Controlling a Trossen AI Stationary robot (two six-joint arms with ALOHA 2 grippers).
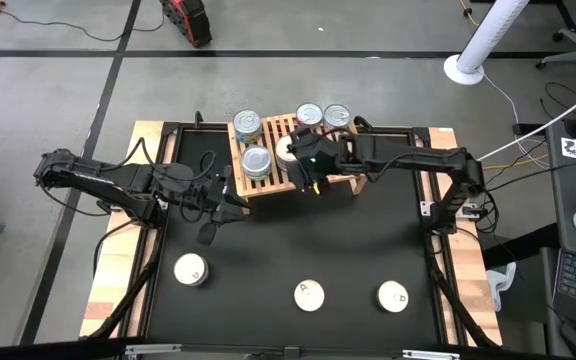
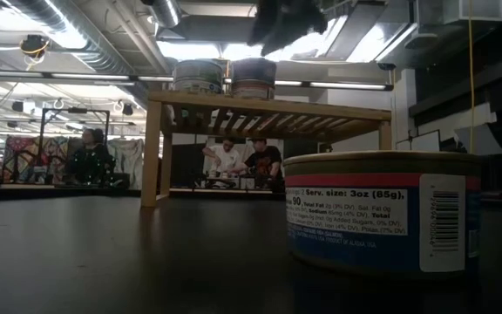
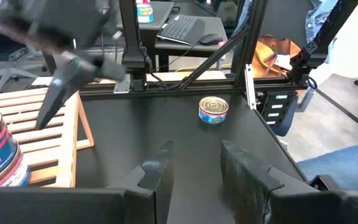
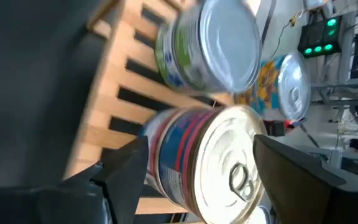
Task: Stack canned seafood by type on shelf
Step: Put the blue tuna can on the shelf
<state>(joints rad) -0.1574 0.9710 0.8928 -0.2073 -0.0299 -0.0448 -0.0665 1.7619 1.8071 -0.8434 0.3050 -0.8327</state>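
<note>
right gripper [image 1: 290, 152] over shelf [image 1: 280, 188] middle, fingers spread wide around a white-lid can [image 4: 213, 163], contact unclear, silver-lid cans [image 1: 247, 124] on shelf back edge, left gripper [image 1: 230, 201] half open, empty, by shelf's left end, three cans [image 1: 308, 295] along tabletop [image 1: 298, 240] front edge

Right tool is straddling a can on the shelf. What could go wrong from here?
1. The right tool stands open around the red-and-blue can, which sits close to the green-label can; a wide finger may nudge that neighbour.
2. The can sits near the shelf front edge, so a push could tip it off.
3. The left tool waits just beside the shelf, and the arms could crowd each other.
</note>
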